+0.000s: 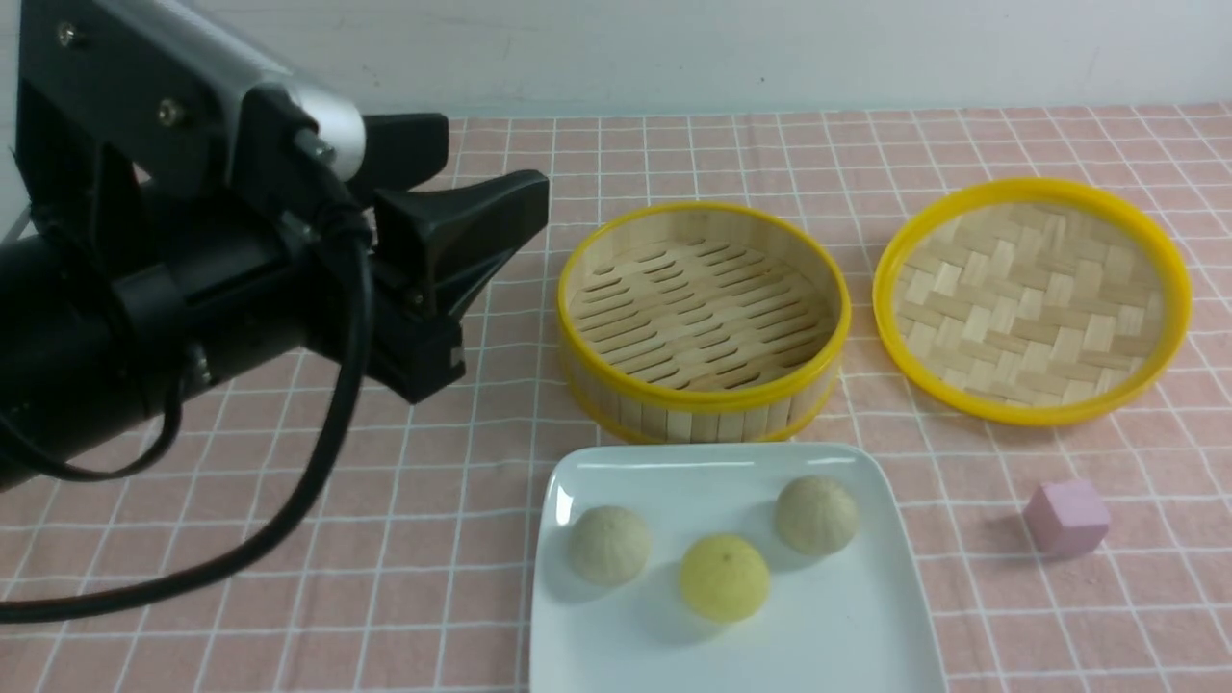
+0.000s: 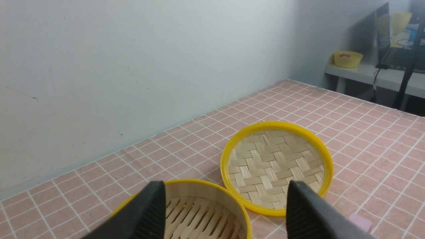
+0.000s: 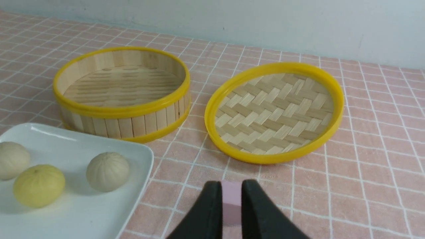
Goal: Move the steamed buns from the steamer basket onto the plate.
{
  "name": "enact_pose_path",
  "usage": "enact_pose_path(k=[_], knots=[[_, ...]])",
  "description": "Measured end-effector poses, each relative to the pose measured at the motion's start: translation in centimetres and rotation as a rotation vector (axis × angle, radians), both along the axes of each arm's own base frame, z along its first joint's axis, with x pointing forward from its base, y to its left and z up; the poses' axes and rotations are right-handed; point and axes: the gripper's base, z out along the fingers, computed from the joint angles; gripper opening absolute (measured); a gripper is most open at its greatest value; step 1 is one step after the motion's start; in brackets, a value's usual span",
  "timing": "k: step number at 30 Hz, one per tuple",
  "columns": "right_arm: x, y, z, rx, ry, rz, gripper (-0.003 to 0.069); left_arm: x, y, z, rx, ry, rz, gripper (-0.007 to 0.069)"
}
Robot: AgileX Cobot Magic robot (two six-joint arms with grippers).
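Three steamed buns lie on the white plate point(image 1: 847, 635): a pale one point(image 1: 609, 545), a yellow one point(image 1: 724, 577) and another pale one point(image 1: 816, 515). The steamer basket point(image 1: 703, 404) stands just behind the plate with nothing on its slat floor. My left gripper point(image 1: 496, 164) hangs open above the table to the left of the basket, its jaws wide and holding nothing; in its wrist view the gripper point(image 2: 225, 192) frames the basket rim point(image 2: 212, 186). My right gripper point(image 3: 231, 186) is out of the front view; its fingers stand a narrow gap apart and hold nothing.
The shallow woven lid point(image 1: 1030, 298) lies right of the basket. A pink cube point(image 1: 1065, 517) sits alone on the checked cloth, right of the plate; in the right wrist view the cube point(image 3: 231, 199) shows through the finger gap. The wall runs along the table's far edge.
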Motion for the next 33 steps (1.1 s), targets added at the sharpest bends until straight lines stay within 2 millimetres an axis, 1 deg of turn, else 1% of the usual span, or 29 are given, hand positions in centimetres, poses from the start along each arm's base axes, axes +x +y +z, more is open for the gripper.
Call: enact_pose_path(k=[4,6,8,9,12,13,15,16,18,23,33], knots=[[1.0,0.0,0.1,0.035,-0.176,-0.025,0.0126,0.0,-0.1,0.0,-0.001,0.000,-0.008,0.0494],[1.2,-0.1,0.2,0.047,-0.237,-0.033,0.0129,0.0,-0.1,0.0,-0.001,0.000,-0.008,0.0494],[1.4,-0.1,-0.1,0.050,-0.250,-0.035,0.0132,0.0,-0.1,0.0,-0.001,0.000,-0.008,0.0494],[1.5,-0.1,-0.3,0.050,-0.245,-0.036,0.0132,0.0,-0.1,0.0,-0.001,0.000,-0.008,0.0494],[1.9,0.0,-1.9,0.037,-0.184,-0.034,0.0137,0.0,-0.1,0.0,-0.001,0.000,-0.008,0.0494],[1.9,0.0,-2.0,0.037,-0.180,-0.034,0.0137,0.0,-0.1,0.0,-0.001,0.000,-0.008,0.0494],[2.2,0.1,-3.0,0.029,-0.144,-0.033,0.0140,0.0,-0.1,0.0,-0.001,0.000,-0.008,0.0494],[2.2,0.1,-3.1,0.029,-0.142,-0.033,0.0140,0.0,-0.1,0.0,-0.001,0.000,-0.008,0.0494],[2.4,0.1,-4.2,0.022,-0.107,-0.033,0.0142,0.0,-0.1,0.0,0.000,-0.001,-0.008,0.0494],[2.7,0.2,-6.1,0.007,-0.029,-0.030,0.0148,0.0,-0.1,0.0,0.000,-0.001,-0.008,0.0484],[2.5,0.2,-7.5,-0.018,0.088,-0.021,0.0160,0.0,-0.1,0.0,0.000,-0.001,-0.008,0.0461]])
